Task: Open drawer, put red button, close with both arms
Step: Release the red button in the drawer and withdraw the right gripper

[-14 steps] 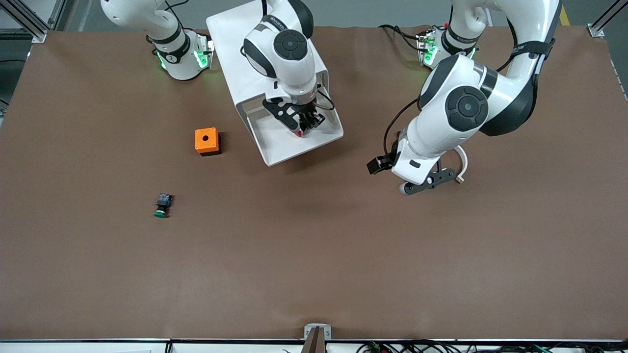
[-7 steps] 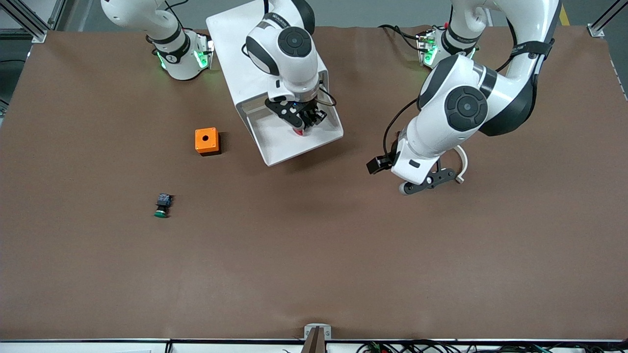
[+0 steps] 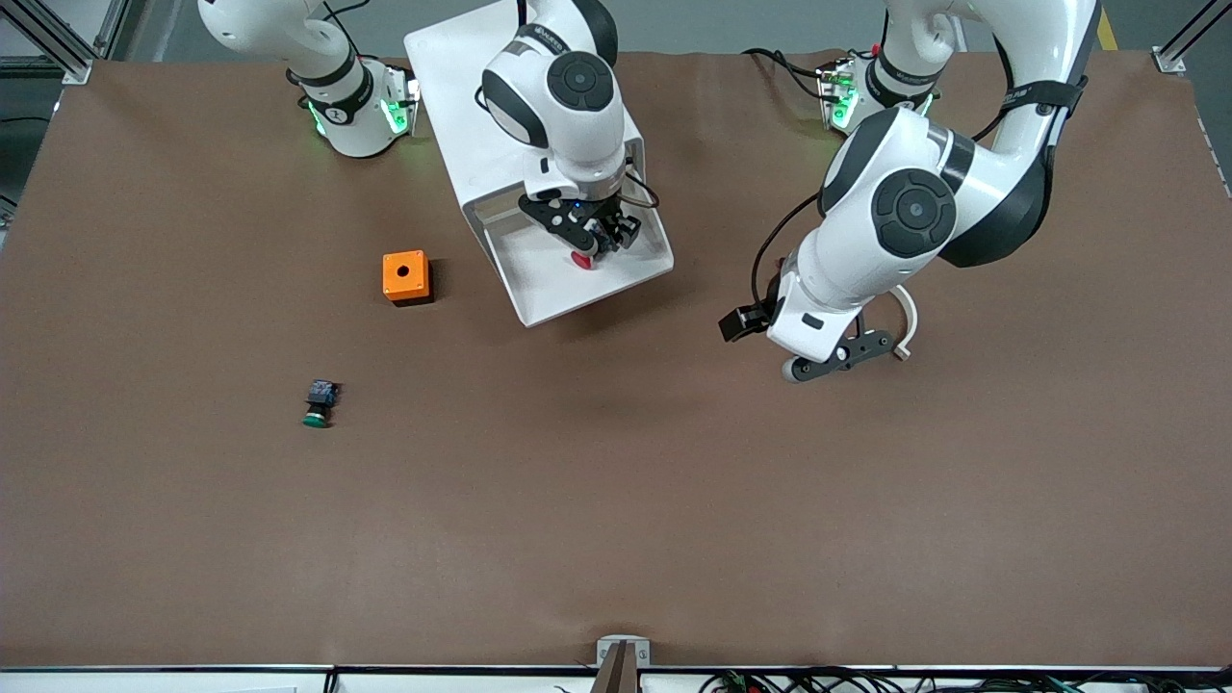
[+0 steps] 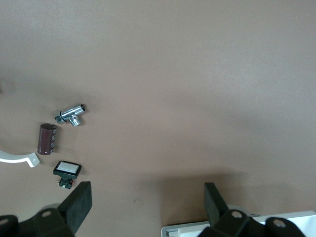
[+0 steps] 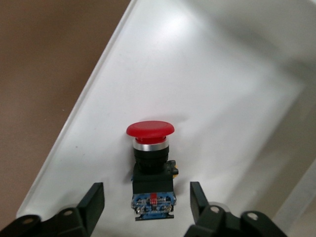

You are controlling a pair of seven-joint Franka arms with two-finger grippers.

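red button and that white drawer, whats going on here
The red button lies on the floor of the open drawer, which is pulled out of the white cabinet. The right gripper hangs just over the button with its fingers spread to either side, not gripping it. The left gripper waits open over small parts on the table toward the left arm's end. The drawer is not yet closed. A green button and an orange box sit untouched on the table.

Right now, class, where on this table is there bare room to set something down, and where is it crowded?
Bare: the wide brown stretch of table nearer the front camera than the green button and orange box. Crowded: the open drawer, where the open right gripper hangs over the red button; and under the open left gripper, by the small metal parts.
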